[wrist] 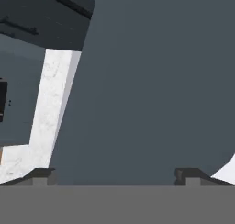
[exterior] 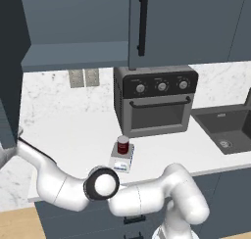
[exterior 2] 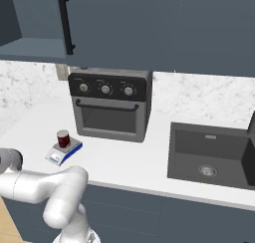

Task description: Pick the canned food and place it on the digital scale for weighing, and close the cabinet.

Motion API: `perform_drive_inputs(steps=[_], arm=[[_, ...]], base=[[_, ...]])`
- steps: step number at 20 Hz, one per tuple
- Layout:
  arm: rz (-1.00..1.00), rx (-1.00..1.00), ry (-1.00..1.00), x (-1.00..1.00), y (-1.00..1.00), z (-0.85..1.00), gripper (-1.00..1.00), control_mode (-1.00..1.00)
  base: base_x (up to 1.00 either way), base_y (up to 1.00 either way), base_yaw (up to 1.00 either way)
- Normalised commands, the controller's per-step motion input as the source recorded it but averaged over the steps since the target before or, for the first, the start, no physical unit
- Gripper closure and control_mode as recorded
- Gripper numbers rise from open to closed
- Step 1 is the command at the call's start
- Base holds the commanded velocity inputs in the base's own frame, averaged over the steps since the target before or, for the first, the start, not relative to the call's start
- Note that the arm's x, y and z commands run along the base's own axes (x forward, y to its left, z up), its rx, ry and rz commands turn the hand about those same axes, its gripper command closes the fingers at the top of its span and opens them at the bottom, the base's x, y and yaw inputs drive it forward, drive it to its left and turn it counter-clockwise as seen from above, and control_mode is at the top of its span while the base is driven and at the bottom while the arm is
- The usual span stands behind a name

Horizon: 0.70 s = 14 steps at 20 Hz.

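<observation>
We see the canned food [exterior: 123, 145] standing upright on the grey plate of the digital scale [exterior: 121, 163], which lies on the white desk [exterior: 73, 135] just in front of the black toaster oven [exterior: 156, 100]. From the right base view, the can [exterior 2: 63, 138] sits on the scale [exterior 2: 63, 151] to the left of the oven's [exterior 2: 110, 105] front corner, with the dark sink [exterior 2: 211, 155] well apart to the right.

Above, the cabinet [exterior: 186, 27] carries a long black bar handle [exterior: 142, 23], and to its left an opening shows a bare shelf [exterior: 73, 54]. One door panel [exterior: 12, 66] stands at the far left edge of the left base view.

In the hand view our claw [wrist: 116, 175] is spread wide, its tips [wrist: 41, 175] apart and pinching nothing, facing a broad slate-blue panel [wrist: 151, 90] close ahead.
</observation>
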Motion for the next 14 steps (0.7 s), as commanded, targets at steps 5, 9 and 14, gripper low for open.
perform_drive_inputs(steps=[5,9,14], arm=[[0.15,0.13,0.02,-0.21,-1.00,0.38,-1.00,-1.00],[0.16,0.12,0.05,-0.29,-1.00,0.20,-1.00,-1.00],[0.11,0.12,0.12,-0.32,-1.00,0.05,-1.00,-1.00]], base=[[0.00,0.00,0.00],[0.00,0.00,0.00],[0.00,0.00,0.00]])
